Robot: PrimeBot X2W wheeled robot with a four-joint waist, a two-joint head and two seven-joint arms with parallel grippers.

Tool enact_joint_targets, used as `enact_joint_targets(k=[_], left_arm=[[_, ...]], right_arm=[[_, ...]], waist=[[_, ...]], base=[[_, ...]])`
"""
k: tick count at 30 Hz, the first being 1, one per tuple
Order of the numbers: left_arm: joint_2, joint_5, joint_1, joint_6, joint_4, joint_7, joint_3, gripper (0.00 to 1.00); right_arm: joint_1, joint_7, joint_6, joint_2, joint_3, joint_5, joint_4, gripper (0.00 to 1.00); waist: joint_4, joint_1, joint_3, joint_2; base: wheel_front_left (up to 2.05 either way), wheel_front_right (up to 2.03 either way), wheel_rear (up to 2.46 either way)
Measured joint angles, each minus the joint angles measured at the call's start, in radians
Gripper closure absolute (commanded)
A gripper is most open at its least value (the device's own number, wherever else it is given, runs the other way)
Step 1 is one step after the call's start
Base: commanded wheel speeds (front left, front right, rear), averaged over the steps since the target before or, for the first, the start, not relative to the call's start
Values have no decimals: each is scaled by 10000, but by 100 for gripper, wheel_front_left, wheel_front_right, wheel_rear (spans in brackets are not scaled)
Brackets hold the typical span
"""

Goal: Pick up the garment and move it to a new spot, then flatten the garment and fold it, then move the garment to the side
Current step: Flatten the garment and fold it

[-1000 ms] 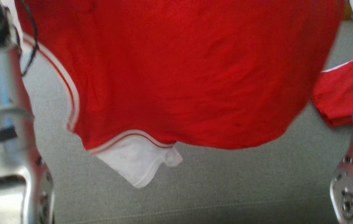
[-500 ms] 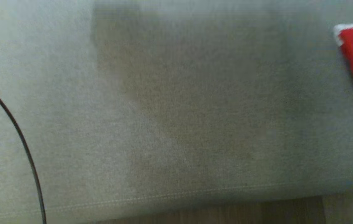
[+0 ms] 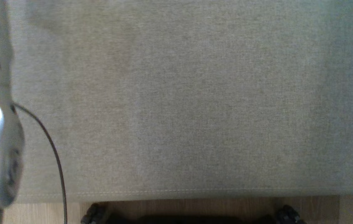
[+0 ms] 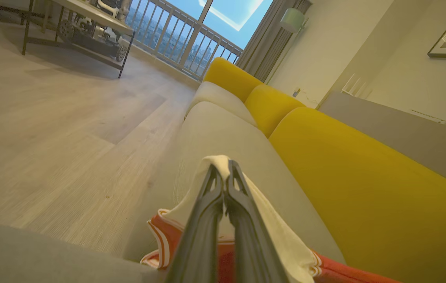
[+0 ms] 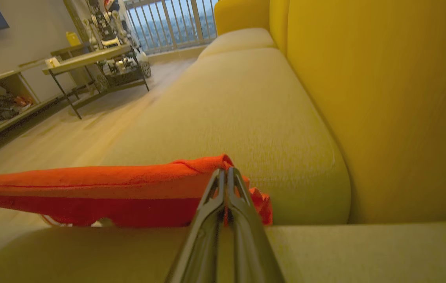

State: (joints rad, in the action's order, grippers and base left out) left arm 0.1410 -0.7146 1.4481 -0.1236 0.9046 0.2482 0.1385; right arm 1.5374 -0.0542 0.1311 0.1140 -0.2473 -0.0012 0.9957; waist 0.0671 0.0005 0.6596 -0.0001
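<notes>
The left end effector (image 4: 225, 169) is pinched shut on the red garment's (image 4: 166, 236) white trim. The right end effector (image 5: 226, 173) grips its red edge, stretching the cloth over the sofa seat (image 3: 176, 93). The left wrist view shows striped piping. The head view shows the seat's front seam and a cable (image 3: 52, 149).

Head camera straight down, close over sofa seat (image 3: 176, 93). Wrist cameras low along it toward balcony railing (image 4: 176, 39), sharing garment (image 5: 89, 184), yellow backrest (image 5: 364, 98).
</notes>
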Motion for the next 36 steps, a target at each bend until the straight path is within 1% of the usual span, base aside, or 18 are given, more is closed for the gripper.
enact_joint_targets(k=[2, 5, 8, 12, 15, 19, 23, 28, 29, 33, 36], left_arm=[[12, -418, -797, 0, -345, 4, 259, 100], [54, -1131, -2029, -6, -1254, -6, 731, 100], [270, -1845, -3584, -10, -2378, -157, 1053, 100], [754, -2560, -5997, 8, -3781, -616, 1024, 100], [1005, -2763, -7914, 387, -5177, -899, 1012, 100], [1202, -3108, -10292, 1149, -7093, -1185, 853, 100], [1315, -3292, -12408, 1956, -8730, -1243, 673, 100], [1279, -3440, -14157, 2750, -10481, -1248, 671, 100], [1279, -3440, -14157, 2750, -10481, -1248, 671, 100], [1154, -3486, -15271, 3335, -11538, -1248, 669, 100], [1020, -3661, -15701, 3519, -11952, -1317, 708, 100]], right_arm=[[-557, 13, 0, 69, 104, 263, 324, 100], [-1337, 215, 0, 199, 280, 811, 546, 100], [-2269, 573, 0, 374, 512, 1521, 568, 100], [-3941, 1112, 0, 527, 882, 2562, 96, 100], [-5346, 1611, 0, 729, 1101, 3312, -629, 100], [-7236, 2405, 0, 907, 1287, 4215, -2019, 100], [-9189, 3093, 2, 1074, 1104, 4777, -3680, 100], [-11477, 3967, 2, 953, 251, 5049, -6155, 100], [-11477, 3967, 2, 953, 251, 5049, -6155, 100], [-13089, 4892, 0, 359, -439, 4970, -8391, 100], [-13809, 5572, 0, -92, -769, 4707, -9634, 100]], waist=[[90, -4, -170, 0], [126, -6, -593, 0], [106, -7, -1119, 1], [58, -8, -1895, 1], [20, -7, -2493, 1], [-39, -8, -3163, 1], [-83, -8, -3664, 1], [-41, -8, -3968, 1], [-41, -8, -3968, 1], [-64, -8, -4055, 1], [-87, -7, -4113, 1]], base=[[0, 0, 0], [0, 0, 0], [0, 0, 0], [0, 0, 0], [0, 0, 0], [0, 0, 0], [0, 0, 0], [0, 0, 0], [0, 0, 0], [0, 0, 0], [0, 0, 0]])
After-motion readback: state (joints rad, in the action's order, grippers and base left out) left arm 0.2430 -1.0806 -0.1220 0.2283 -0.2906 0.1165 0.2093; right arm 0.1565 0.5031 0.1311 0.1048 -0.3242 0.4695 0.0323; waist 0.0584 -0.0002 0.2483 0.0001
